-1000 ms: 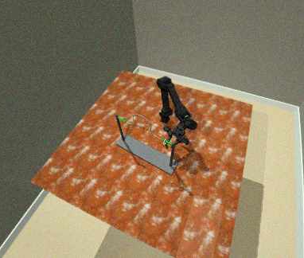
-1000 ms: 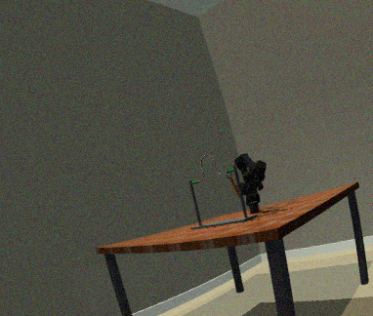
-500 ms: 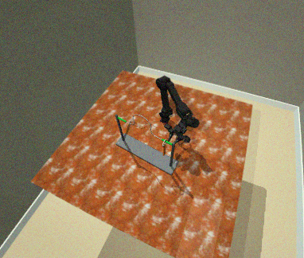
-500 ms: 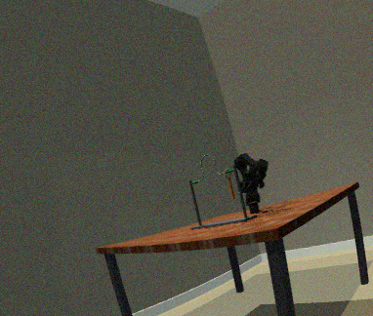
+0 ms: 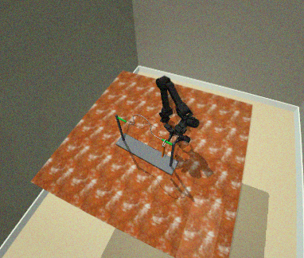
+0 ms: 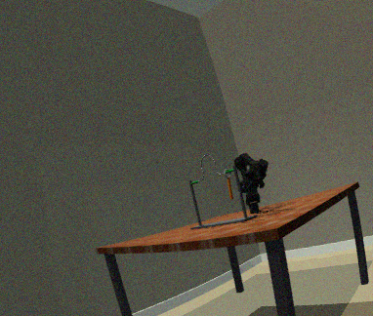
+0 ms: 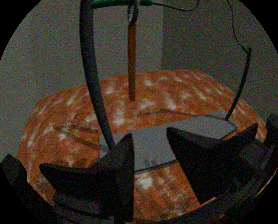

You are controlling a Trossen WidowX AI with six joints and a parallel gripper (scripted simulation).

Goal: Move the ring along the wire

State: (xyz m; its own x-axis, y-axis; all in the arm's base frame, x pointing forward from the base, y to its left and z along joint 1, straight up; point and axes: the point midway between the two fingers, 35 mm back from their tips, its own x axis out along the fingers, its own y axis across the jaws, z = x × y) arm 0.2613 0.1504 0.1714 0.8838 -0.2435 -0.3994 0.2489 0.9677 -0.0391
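The ring (image 5: 164, 142) (image 7: 133, 14) hangs around the green part (image 6: 229, 171) (image 7: 110, 3) beside the near post (image 5: 173, 156) (image 6: 241, 196) (image 7: 92, 75). Its orange handle (image 5: 163, 151) (image 6: 229, 188) (image 7: 132, 60) hangs down almost straight. My gripper (image 5: 177, 138) (image 7: 150, 135) is open and empty, on the arm's side of the near post; the handle is out in front of the fingers, not between them. Whether a finger touches the post is unclear. The thin grey wire (image 5: 151, 130) (image 6: 203, 165) curves to the other green part (image 5: 121, 119) (image 6: 195, 182) (image 7: 247, 50).
The far post (image 5: 120, 129) (image 6: 196, 205) (image 7: 239, 90) stands at the other end of the grey base plate (image 5: 145, 153) (image 7: 200, 129). The plate lies on the red-brown table (image 5: 99, 175) (image 6: 171, 239). The near post rises left of centre in the wrist view.
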